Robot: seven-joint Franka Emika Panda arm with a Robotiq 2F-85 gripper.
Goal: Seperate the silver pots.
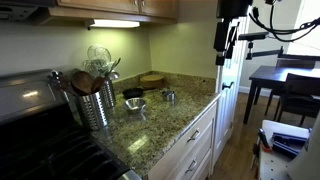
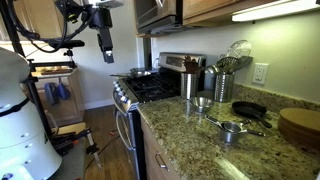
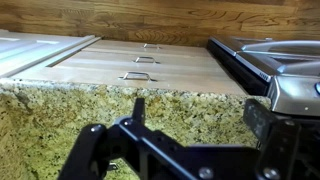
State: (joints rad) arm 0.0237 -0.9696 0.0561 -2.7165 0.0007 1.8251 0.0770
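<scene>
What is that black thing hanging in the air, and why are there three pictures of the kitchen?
That is a robot arm that a person steers. Its black fingers hang open and hold nothing. Two pictures come from cameras standing in the room. The third comes from a camera on the arm's wrist, looking down at the speckled granite counter. On the counter stand two small shiny silver metal pots, apart from each other, a dark round pan, a ribbed steel canister of wooden utensils and a round wooden board.
</scene>
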